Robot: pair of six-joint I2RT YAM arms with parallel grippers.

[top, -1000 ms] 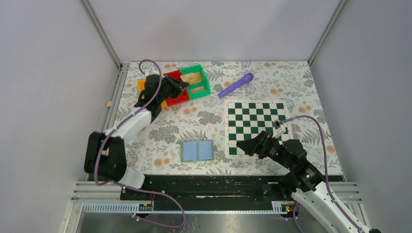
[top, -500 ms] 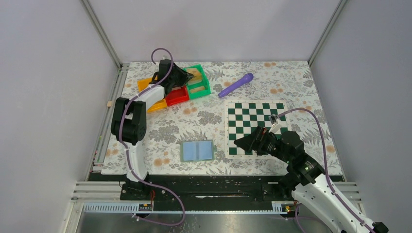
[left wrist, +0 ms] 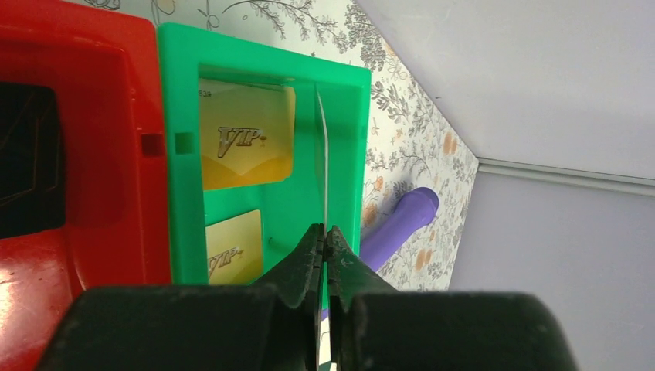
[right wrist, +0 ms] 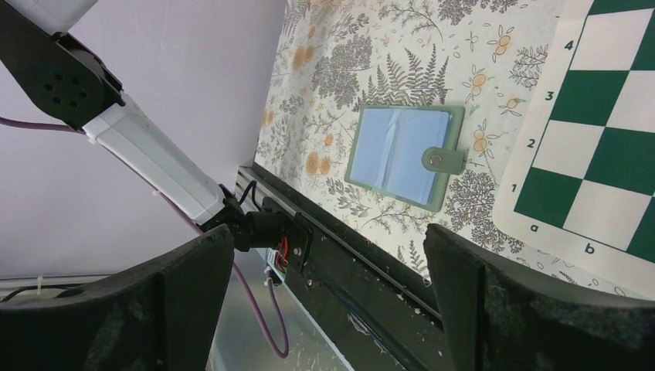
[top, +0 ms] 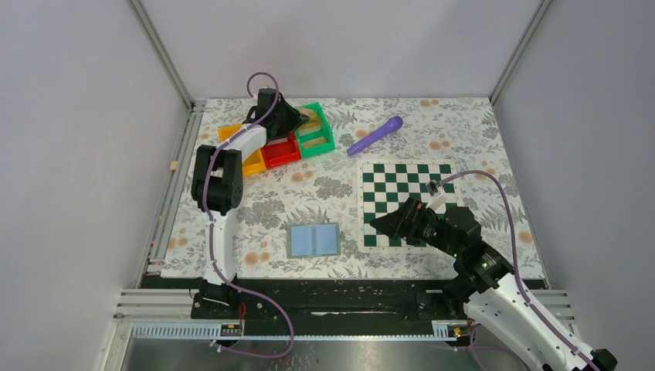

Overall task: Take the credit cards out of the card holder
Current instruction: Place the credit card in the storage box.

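The card holder (top: 313, 240) lies spread open on the floral table, its two light-blue panels up; it also shows in the right wrist view (right wrist: 402, 154). I see no cards in its panels. My left gripper (top: 299, 121) is over the green bin (top: 318, 131) and is shut (left wrist: 324, 232) on a thin credit card (left wrist: 325, 154) seen edge-on. Two gold VIP credit cards (left wrist: 247, 143) (left wrist: 232, 243) lie in the green bin (left wrist: 181, 193). My right gripper (top: 378, 224) is open and empty (right wrist: 328, 232), right of the holder and above the table.
A red bin (top: 279, 152) and an orange-yellow bin (top: 251, 164) adjoin the green bin. A purple cylinder (top: 375, 134) lies behind the green-and-white chessboard (top: 409, 201). The black base rail (top: 340, 297) runs along the near edge.
My left gripper has come down over the green bin. My right gripper has crept slightly left toward the holder.
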